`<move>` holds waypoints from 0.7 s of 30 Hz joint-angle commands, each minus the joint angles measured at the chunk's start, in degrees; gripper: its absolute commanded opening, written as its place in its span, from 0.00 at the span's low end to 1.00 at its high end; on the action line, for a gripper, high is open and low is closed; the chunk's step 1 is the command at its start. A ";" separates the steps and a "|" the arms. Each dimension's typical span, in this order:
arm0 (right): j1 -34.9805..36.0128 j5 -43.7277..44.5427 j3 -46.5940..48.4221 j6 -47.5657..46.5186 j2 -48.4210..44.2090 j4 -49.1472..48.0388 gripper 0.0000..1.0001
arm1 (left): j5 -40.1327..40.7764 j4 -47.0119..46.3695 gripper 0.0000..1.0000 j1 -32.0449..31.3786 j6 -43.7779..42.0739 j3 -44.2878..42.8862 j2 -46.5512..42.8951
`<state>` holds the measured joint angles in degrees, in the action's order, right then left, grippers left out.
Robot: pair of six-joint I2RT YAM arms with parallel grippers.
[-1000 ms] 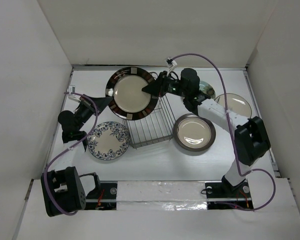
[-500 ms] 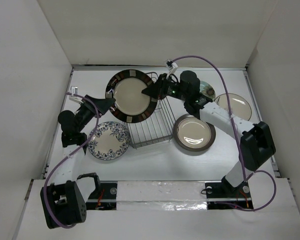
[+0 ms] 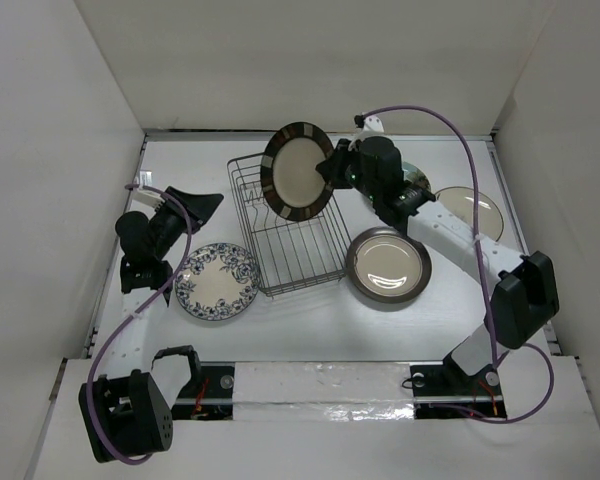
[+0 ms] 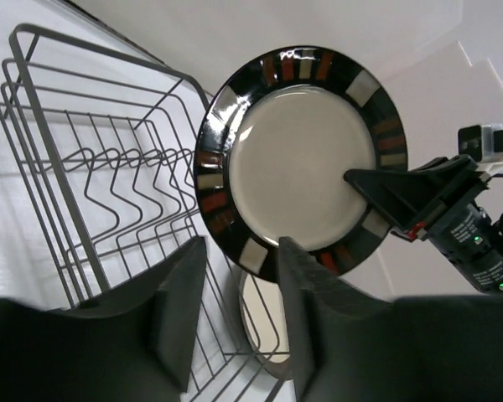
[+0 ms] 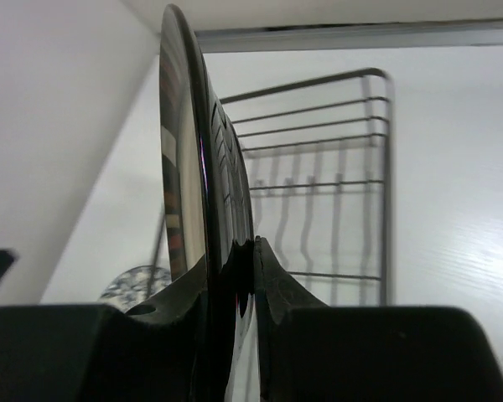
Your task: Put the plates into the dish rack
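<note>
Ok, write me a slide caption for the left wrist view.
The right tool holds the dark-rimmed plate upright over the dish rack while the open left tool sits empty in the foreground.

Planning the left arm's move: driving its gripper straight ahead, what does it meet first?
Probably the dark-rimmed plate; if it rides below that, the dish rack, its near wall. Height is unclear.

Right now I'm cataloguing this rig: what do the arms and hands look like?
The left arm and right arm have white links and black joints. The left hand and right hand each have two black wedge-shaped fingers. A purple cable loops along each.
</note>
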<state>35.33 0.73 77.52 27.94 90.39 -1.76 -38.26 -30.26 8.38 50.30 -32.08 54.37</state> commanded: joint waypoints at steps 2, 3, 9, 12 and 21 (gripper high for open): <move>2.90 16.01 11.41 -3.41 0.83 -0.63 0.00 | 1.26 0.99 0.09 0.23 -2.31 -3.60 -0.06; 3.60 17.97 13.08 -4.21 1.71 0.78 0.00 | 1.00 0.91 0.00 0.23 -2.32 -3.61 -0.05; 8.34 27.12 23.88 -8.07 8.21 8.34 0.00 | -1.20 -2.88 0.00 0.23 -0.38 -2.02 -0.06; 9.92 28.62 27.59 -8.34 11.12 11.60 0.00 | -1.73 -3.31 0.00 0.23 0.23 -1.77 -0.31; 11.95 32.49 32.96 -8.34 16.39 15.29 0.00 | -3.05 -6.65 0.05 0.23 2.34 -1.58 -0.14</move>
<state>46.98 28.23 104.99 19.25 108.20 19.84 -39.44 -31.73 8.38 51.68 -32.56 54.68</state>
